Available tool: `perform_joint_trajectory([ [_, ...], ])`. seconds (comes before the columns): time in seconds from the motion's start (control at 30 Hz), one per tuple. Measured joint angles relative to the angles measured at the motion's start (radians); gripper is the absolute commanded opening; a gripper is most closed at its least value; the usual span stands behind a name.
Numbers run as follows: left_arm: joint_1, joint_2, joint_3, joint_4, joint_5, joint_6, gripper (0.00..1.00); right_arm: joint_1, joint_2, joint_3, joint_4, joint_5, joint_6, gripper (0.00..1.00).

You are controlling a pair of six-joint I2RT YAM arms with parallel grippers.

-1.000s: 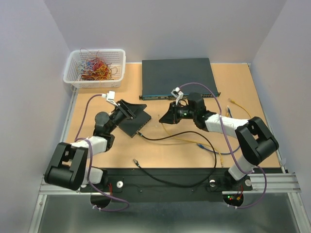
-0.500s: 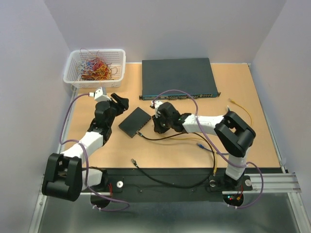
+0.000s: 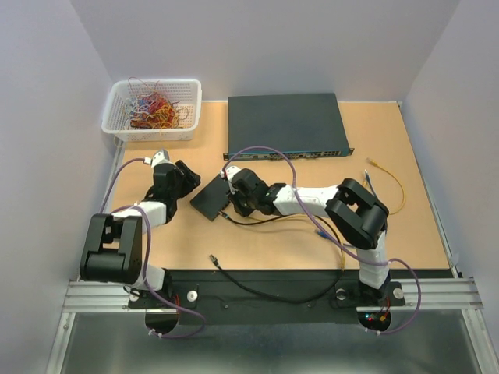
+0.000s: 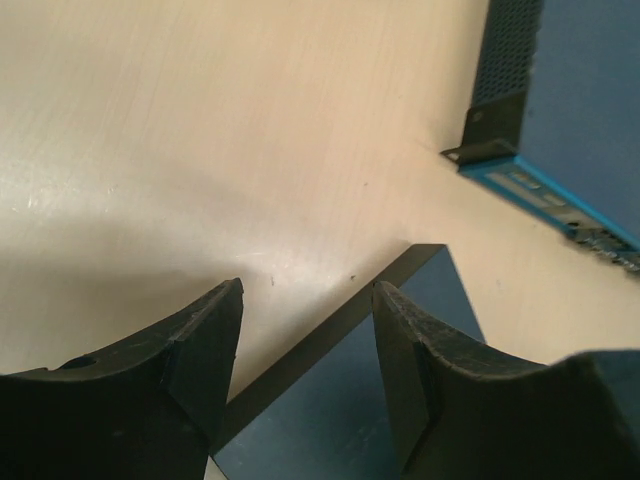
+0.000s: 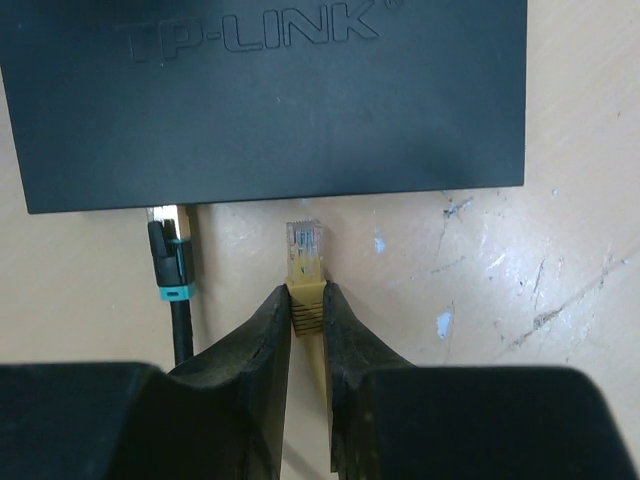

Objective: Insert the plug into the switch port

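My left arm [image 3: 146,210] and right arm [image 3: 310,199] show white links, black joints, looping purple cables [image 3: 269,149], and black fingers [image 4: 445,385], possibly rubber-padded.

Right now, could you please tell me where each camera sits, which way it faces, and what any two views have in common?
Top external: above and behind the arms, looking down on the table; both arms show, with left gripper and right gripper.
Left wrist: on the left arm, looking past its open fingers at the small switch and the rack switch.
Right wrist: on the right arm, looking down past fingers shut on the yellow plug toward the small switch's edge.
Shared: all three views show the small switch.
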Motion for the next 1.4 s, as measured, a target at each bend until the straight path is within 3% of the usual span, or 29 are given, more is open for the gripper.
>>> perform_joint_trajectory([
  [0.47,0.006,0.166,0.065,-0.009,0.107,0.005,0.61,0.012,0.089,0.156,-0.106,0.035,-0.009,0.00],
  [1.4,0.005,0.194,0.106,-0.037,0.147,0.045,0.58,0.075,0.161,0.314,-0.279,0.187,-0.021,0.00],
])
